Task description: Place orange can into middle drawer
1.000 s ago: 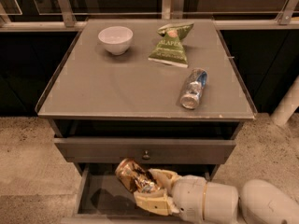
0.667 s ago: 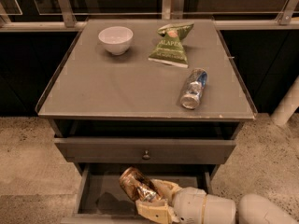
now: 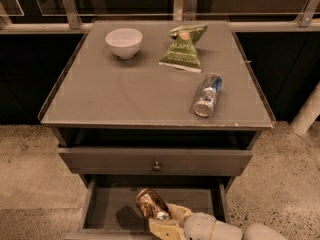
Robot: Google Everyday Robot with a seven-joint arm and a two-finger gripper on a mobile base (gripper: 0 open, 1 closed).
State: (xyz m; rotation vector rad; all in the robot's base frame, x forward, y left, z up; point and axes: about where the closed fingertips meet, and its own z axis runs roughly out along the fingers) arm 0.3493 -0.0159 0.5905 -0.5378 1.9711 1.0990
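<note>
The claw (image 3: 167, 222), cream-coloured and reaching in from the bottom right, is pinching the orange can (image 3: 151, 207), a small shiny copper-toned drink can with mottled gold-brown print. The can sits tilted between the fingers, low over the floor of the middle drawer (image 3: 197, 198), a wide shallow grey tray pulled out below the front edge of the worktop. Whether the can touches the drawer floor I cannot tell; a dark shadow lies just to its left.

To finish well, I would lower the can until it rests on the tray floor, near the middle and away from the thin side walls. Only then should the fingers spread. A tilted round can may roll once freed, so a gentle release is safer. The arm should then lift out without catching the closed grey drawer front (image 3: 100, 160) with its small dark round knob (image 3: 156, 165) just above.

The flat grey worktop (image 3: 125, 94) carries a small white bowl (image 3: 124, 42) near the back left corner and a green crisp bag (image 3: 184, 46) near the back edge. A silver and blue can (image 3: 207, 95) lies on its side towards the front right corner. Around the cabinet is speckled pale flooring (image 3: 30, 184), with a dark railed panel (image 3: 70, 4) behind.
</note>
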